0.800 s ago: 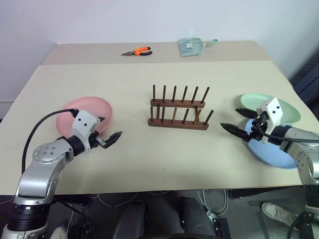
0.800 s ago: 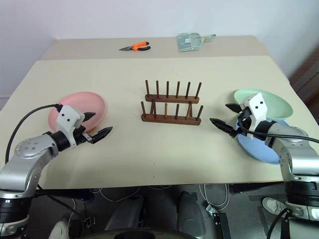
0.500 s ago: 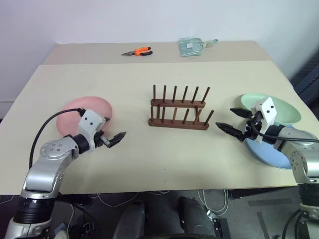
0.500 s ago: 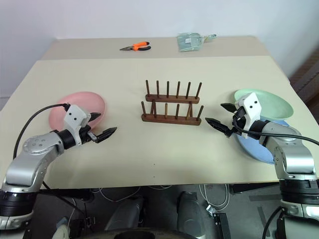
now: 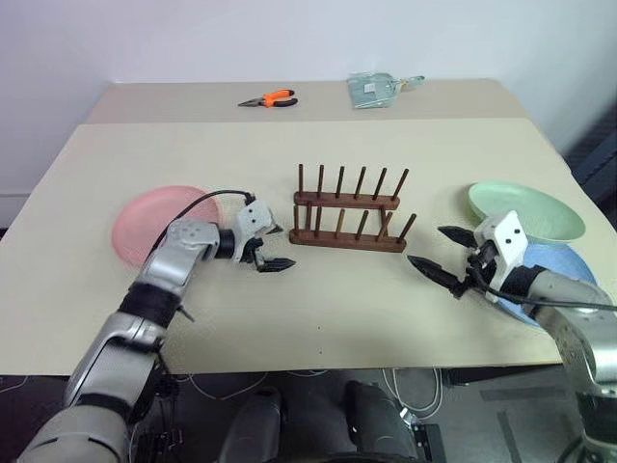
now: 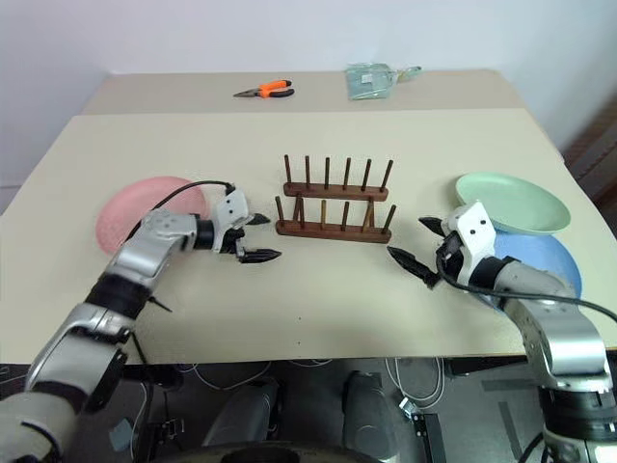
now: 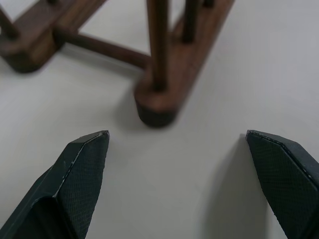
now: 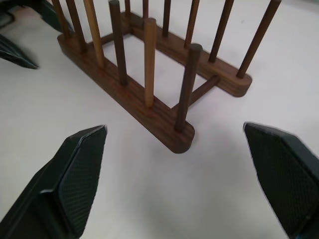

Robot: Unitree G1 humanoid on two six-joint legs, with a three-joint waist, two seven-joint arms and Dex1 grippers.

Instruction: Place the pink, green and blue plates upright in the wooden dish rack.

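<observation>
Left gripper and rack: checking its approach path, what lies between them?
Nothing: in the left wrist view, bare table separates the open left gripper from the wooden dish rack.

I can read no writing, label, brand, number or sign anywhere before me. The packet (image 5: 371,91) at the table's far edge may carry print, but it is too small for me to make out.

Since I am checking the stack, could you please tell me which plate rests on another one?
The pale mint green plastic plate: its near edge overlaps the light blue plate; the pink one lies alone.
</observation>
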